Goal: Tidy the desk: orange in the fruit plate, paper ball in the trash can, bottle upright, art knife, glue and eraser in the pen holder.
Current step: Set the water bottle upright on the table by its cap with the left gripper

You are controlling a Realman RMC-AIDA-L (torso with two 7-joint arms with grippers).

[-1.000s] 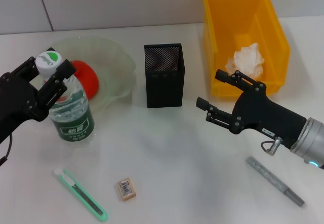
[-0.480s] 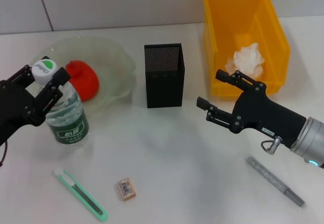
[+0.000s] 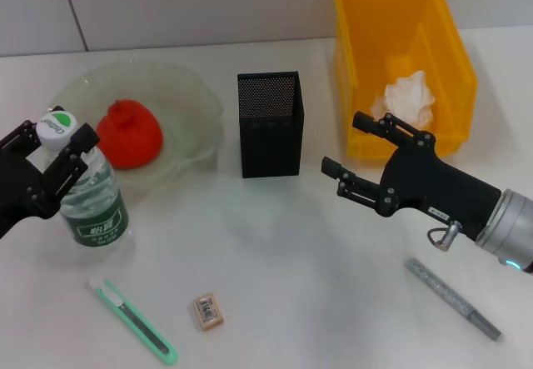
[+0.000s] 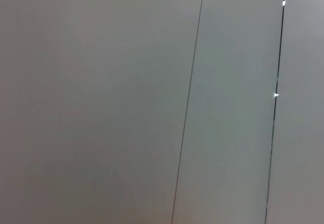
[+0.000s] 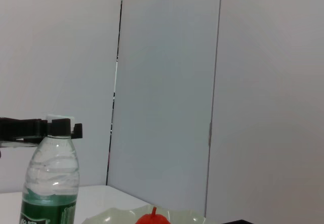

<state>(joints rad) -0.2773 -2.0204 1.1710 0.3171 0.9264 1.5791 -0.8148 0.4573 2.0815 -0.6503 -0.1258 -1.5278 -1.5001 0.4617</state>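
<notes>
Tabletop: bottle (image 3: 90, 202) upright between left jaws.

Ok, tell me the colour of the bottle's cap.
White with a green mark, clearest in the head view: cap.

Left gripper (image 3: 52, 148) is clamped shut at far left; right gripper (image 3: 360, 147) hangs spread wide, mid-right.

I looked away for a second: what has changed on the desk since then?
The left gripper, shut around the neck of the bottle, has carried it upright to the robot's left and nearer, clear of the orange. The right gripper has barely moved, jaws open. The art knife, eraser and glue stayed put.
</notes>
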